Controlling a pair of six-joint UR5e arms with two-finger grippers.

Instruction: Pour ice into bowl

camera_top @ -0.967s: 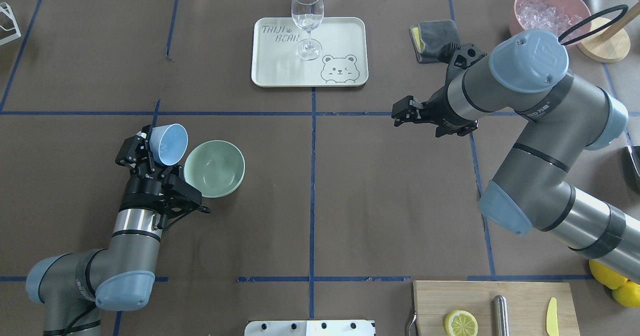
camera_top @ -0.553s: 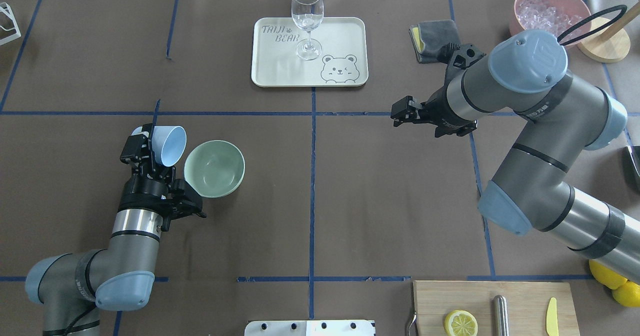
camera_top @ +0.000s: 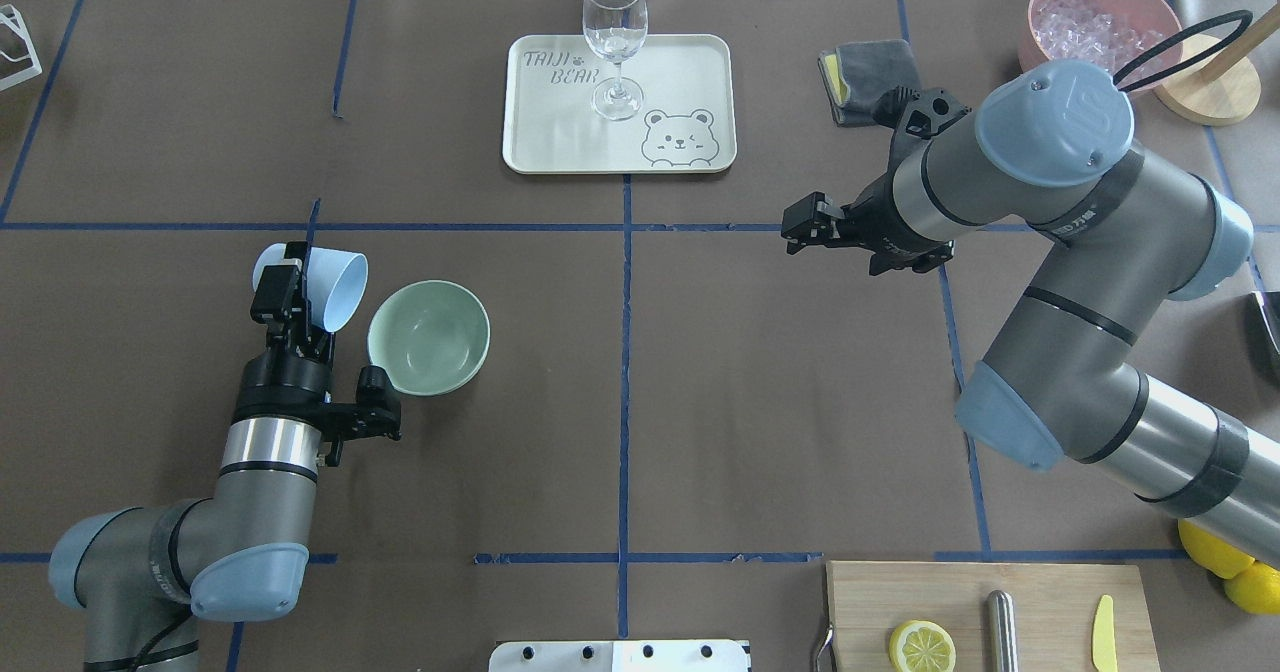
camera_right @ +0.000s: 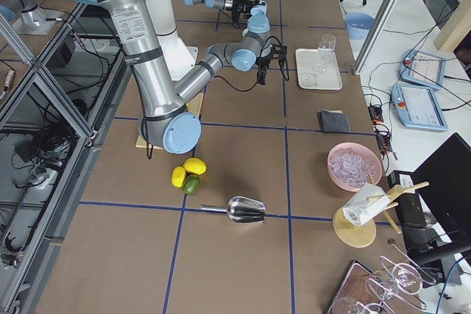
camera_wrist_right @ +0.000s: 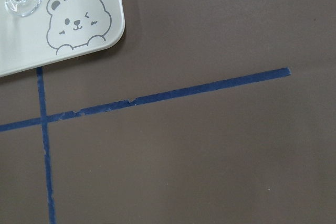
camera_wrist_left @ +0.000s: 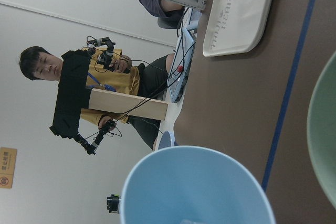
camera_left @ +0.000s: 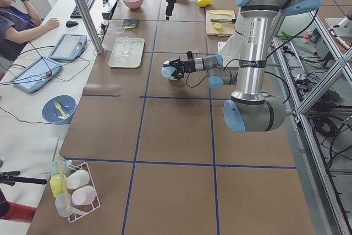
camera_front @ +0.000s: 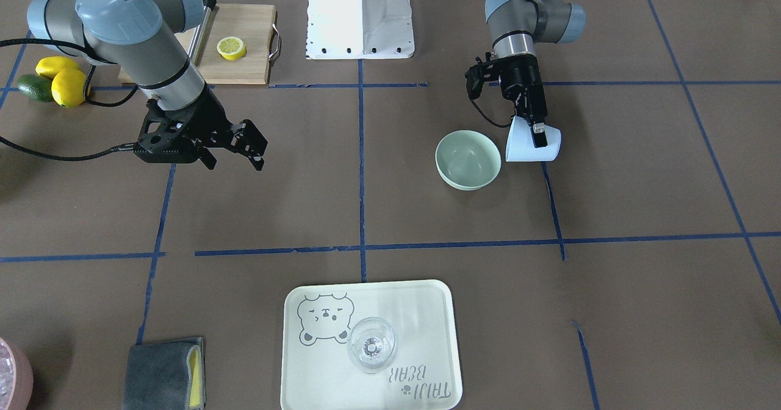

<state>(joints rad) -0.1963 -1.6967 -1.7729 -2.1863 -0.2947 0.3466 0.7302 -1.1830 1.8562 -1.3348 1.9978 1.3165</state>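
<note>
My left gripper is closed around the body of a light blue cup, which it holds tipped on its side, mouth toward the pale mint-green bowl just to its right. The cup is close beside the bowl and does not touch it. The bowl looks empty. In the left wrist view the cup's inside shows a bit of ice, and the bowl's edge is at right. More ice lies in a pink container at the far right. My right gripper hovers open and empty above the table's middle right.
A cream tray with a wine glass sits at the far centre. A grey cloth and a wooden stand are at the far right. A cutting board with a lemon half is at the near edge.
My left wrist has rolled, turning the cup from mouth-up-and-toward the bowl to lying more on its side, and shifting it slightly left. The right arm has not moved.
</note>
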